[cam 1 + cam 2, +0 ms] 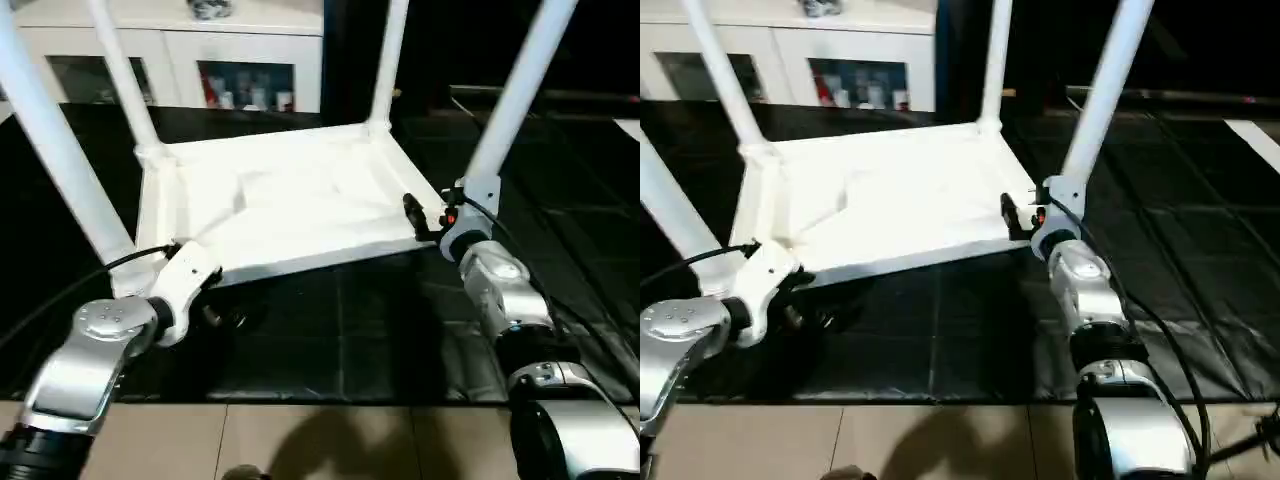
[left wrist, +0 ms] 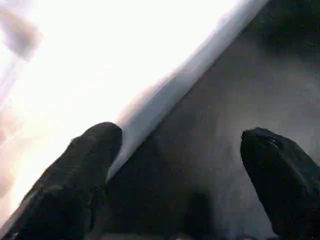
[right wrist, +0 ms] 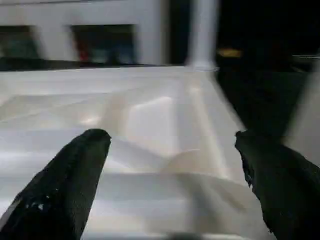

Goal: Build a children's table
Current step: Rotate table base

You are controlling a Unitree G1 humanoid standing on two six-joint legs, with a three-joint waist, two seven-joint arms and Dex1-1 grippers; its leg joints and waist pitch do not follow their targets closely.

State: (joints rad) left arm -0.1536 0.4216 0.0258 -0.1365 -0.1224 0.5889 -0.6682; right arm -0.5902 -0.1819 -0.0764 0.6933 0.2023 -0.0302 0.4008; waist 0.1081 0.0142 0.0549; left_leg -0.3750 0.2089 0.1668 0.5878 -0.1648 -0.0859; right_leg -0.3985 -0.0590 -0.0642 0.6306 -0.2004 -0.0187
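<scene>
The white children's table lies upside down on a black mat, its ribbed underside (image 1: 290,205) facing up. Four tapered legs stand in the corner sockets, among them the near-left leg (image 1: 55,150) and the near-right leg (image 1: 515,90). My left gripper (image 1: 220,310) is low at the near-left corner, just under the top's front edge (image 2: 165,100); it is open, with the edge beside one finger (image 2: 80,175). At the near-right corner, my right gripper (image 1: 418,215) reaches over the rim beside that leg's socket. It is open, with its fingers (image 3: 65,180) spread above the ribs.
A white glass-door cabinet (image 1: 170,50) stands behind the table. The black mat (image 1: 340,330) covers the floor under it, and tan floor (image 1: 300,440) lies in front. Black cables (image 1: 90,275) run along both forearms.
</scene>
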